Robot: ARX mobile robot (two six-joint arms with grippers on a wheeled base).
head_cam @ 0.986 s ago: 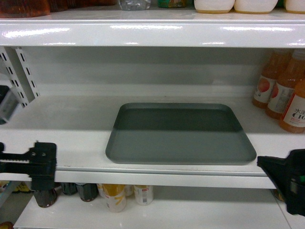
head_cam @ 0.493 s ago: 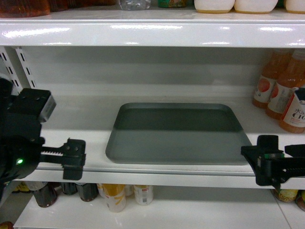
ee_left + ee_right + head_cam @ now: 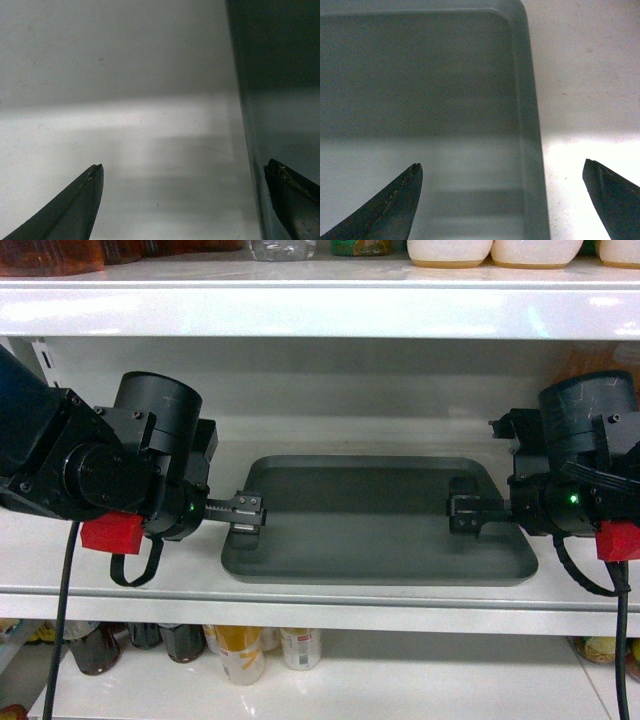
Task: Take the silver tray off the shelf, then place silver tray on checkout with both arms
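The silver tray point(image 3: 375, 525) lies flat on the middle white shelf point(image 3: 150, 575), grey-green with a low rim. My left gripper point(image 3: 246, 512) is at the tray's left end. In the left wrist view it is open point(image 3: 184, 166), one fingertip point(image 3: 85, 195) over the shelf board point(image 3: 125, 125), the other above the tray point(image 3: 285, 90) just inside its rim. My right gripper point(image 3: 465, 512) is at the tray's right end. It is open point(image 3: 502, 165) and straddles the rim of the tray point(image 3: 420, 90), with the outer fingertip point(image 3: 610, 192) over the bare shelf point(image 3: 585, 75). Neither gripper holds anything. The checkout is out of view.
An upper shelf board point(image 3: 320, 310) hangs close above both arms, with bottles and tubs on it. Bottles point(image 3: 240, 652) stand on the lower shelf beneath. A perforated upright point(image 3: 45, 352) is at the far left. The right arm's housing point(image 3: 585, 455) hides the shelf's right end.
Both arms came down and swung inward. The grippers now sit at the tray's left and right ends. The tray has not moved.
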